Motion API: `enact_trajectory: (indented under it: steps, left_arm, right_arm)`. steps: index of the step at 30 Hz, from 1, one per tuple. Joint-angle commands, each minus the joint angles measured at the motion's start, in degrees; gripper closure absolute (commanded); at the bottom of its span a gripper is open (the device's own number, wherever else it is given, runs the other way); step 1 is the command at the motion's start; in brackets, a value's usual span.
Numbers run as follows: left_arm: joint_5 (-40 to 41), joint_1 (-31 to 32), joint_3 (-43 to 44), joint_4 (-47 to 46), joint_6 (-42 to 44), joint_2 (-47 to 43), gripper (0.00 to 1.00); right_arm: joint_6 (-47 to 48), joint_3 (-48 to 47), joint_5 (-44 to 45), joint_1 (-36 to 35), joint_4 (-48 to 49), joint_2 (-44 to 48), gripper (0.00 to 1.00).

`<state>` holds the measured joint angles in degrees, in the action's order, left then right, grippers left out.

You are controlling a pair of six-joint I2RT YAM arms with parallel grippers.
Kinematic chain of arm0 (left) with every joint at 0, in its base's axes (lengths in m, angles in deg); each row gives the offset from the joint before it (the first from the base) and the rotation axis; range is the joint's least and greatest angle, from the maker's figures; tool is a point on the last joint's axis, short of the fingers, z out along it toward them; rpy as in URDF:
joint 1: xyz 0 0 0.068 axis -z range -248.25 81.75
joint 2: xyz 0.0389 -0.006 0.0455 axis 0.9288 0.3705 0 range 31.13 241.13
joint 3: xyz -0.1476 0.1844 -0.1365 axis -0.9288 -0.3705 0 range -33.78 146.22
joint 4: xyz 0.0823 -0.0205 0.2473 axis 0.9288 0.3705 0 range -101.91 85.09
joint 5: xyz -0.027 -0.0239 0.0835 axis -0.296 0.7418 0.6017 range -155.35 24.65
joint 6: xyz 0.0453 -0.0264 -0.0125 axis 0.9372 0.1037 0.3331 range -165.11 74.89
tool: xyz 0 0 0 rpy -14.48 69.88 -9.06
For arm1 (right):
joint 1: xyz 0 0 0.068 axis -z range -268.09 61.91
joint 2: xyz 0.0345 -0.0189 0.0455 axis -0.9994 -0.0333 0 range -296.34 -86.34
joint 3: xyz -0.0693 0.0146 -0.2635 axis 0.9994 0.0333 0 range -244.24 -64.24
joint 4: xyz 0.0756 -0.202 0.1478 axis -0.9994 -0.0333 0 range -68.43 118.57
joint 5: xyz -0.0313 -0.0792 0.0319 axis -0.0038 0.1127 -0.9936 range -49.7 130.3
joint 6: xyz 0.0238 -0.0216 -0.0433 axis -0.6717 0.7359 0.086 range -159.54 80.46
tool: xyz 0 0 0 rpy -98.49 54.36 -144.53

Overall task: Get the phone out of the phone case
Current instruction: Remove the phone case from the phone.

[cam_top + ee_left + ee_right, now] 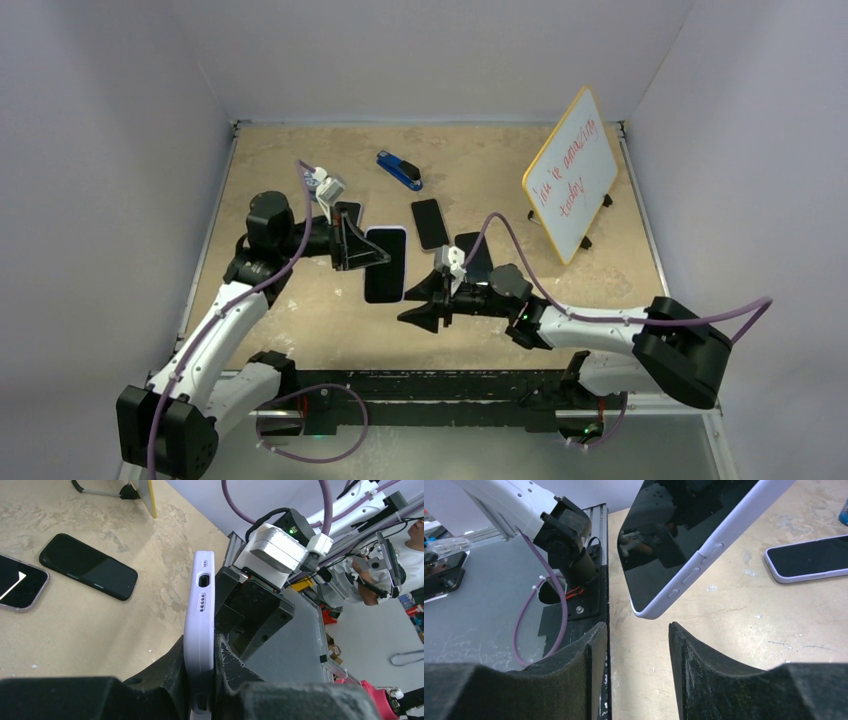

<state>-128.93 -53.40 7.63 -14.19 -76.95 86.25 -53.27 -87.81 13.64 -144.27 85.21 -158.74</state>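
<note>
Left wrist: left pincer [200, 667] clamped on phone case [199, 605] edge; right pincer [638, 650] apart, seemingly clear below corner.

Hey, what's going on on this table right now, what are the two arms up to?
The left fingers are clamped on the edge of a phone in a lavender case, holding it up off the table. The right fingers are open just short of one corner, not touching it. The phone is not yet out of its case. A few other phones lie flat behind.
</note>
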Motion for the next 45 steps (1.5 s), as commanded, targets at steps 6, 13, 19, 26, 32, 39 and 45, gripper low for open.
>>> enact_trajectory:
  steps: [6, 13, 19, 26, 32, 39, 45]
  left_arm:
    - [-3.86, -0.01, 2.52, -4.48, 0.81, -2.12, 1.0]
    - [-4.87, 0.68, 1.45, -8.54, -1.51, -2.03, 1.0]
    - [-4.98, 0.88, 1.59, -8.31, -1.59, -2.15, 1.0]
    - [-5.35, 1.39, 0.96, -8.4, -1.63, -1.94, 1.0]
    - [-4.96, 1.67, 0.54, -8.1, -0.92, -1.86, 1.0]
    - [-2.02, 1.76, 0.95, -5.44, 1.53, -0.98, 1.0]
    - [-1.95, 2.02, 1.04, -5.19, 1.56, -0.39, 1.0]
  right_arm:
    - [3.31, -4.72, -3.29, 0.16, -2.48, 0.26, 0.52]
    - [4.45, -6.42, -4.1, 0.14, -3.72, -0.82, 0.59]
    - [6.53, -6.65, -4.46, 0.13, -3.62, -1.04, 0.74]
    - [7.68, -7.47, -5.04, 0.2, -4.74, -0.94, 0.77]
    - [7.22, -7.83, -5.62, 0.2, -4.43, -1.05, 0.76]
    - [4.73, -8.01, -7.13, 0.69, -2.2, -2.02, 0.68]
    - [4.69, -6.73, -7.13, 1.53, -0.06, -2.72, 0.8]
